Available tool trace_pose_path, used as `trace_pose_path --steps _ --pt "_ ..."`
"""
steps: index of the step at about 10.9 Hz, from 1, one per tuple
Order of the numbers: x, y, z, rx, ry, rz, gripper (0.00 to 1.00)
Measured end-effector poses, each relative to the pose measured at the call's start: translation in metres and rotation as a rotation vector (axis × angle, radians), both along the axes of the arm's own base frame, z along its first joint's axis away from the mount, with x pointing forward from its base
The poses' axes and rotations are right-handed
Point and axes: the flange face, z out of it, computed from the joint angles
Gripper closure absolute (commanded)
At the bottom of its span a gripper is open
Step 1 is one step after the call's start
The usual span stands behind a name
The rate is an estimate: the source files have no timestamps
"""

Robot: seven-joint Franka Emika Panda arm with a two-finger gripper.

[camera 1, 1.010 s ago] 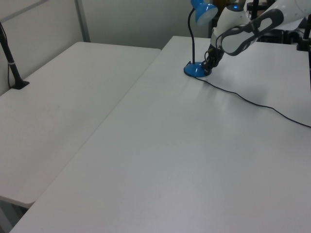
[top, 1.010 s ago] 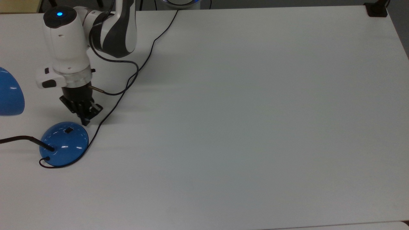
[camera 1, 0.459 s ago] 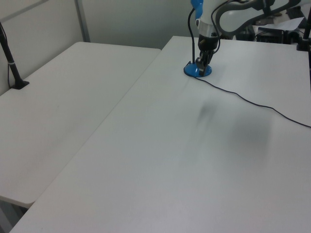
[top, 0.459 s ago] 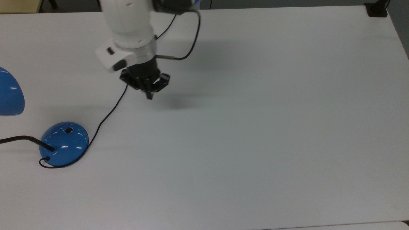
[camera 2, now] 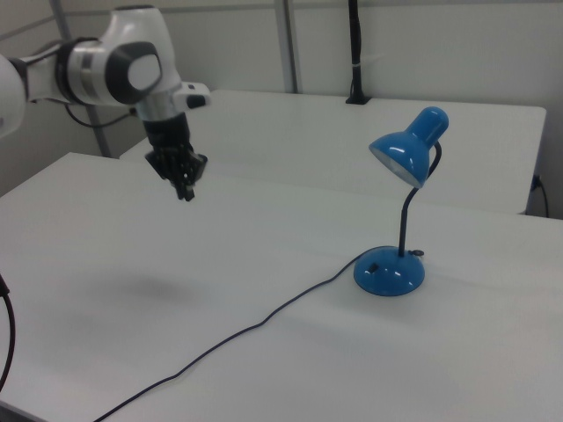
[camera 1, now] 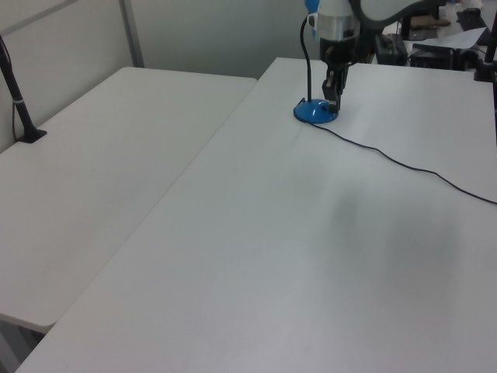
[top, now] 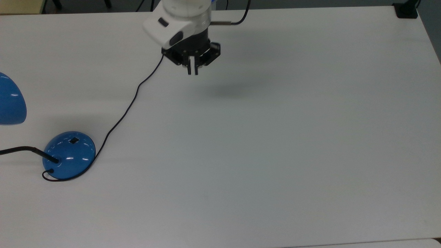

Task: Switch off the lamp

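Observation:
The lamp is glossy blue, with a dome base [top: 69, 155] at the top view's lower left carrying a small black switch [top: 73, 140]. Its shade [top: 10, 103] is cut off by the top view's left edge. In the right view the lamp [camera 2: 390, 271] stands upright with its shade [camera 2: 405, 149] on a black neck. My gripper [top: 193, 70] hangs slightly open and holds nothing, well above the table and far from the base toward the top view's upper right. It also appears in the right view [camera 2: 185, 192] and in the left view [camera 1: 332, 93].
The lamp's thin black cord [top: 120, 117] runs from the base across the white table [top: 275, 155] toward the arm. A black clamp [top: 406, 10] sits at the far right corner. A second table [camera 1: 101, 155] with a black post [camera 1: 19, 101] adjoins in the left view.
My gripper left the spot just beside the lamp base's switch. It rose and travelled toward the top view's upper right. The lamp has not moved.

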Motion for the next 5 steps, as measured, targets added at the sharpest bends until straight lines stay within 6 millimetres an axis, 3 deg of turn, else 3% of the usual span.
trace_pose_path --steps 2,5 --pt "-0.014 0.018 0.021 -0.015 0.013 0.031 0.13" --pt "-0.028 0.018 0.051 -0.034 -0.015 0.034 0.0"
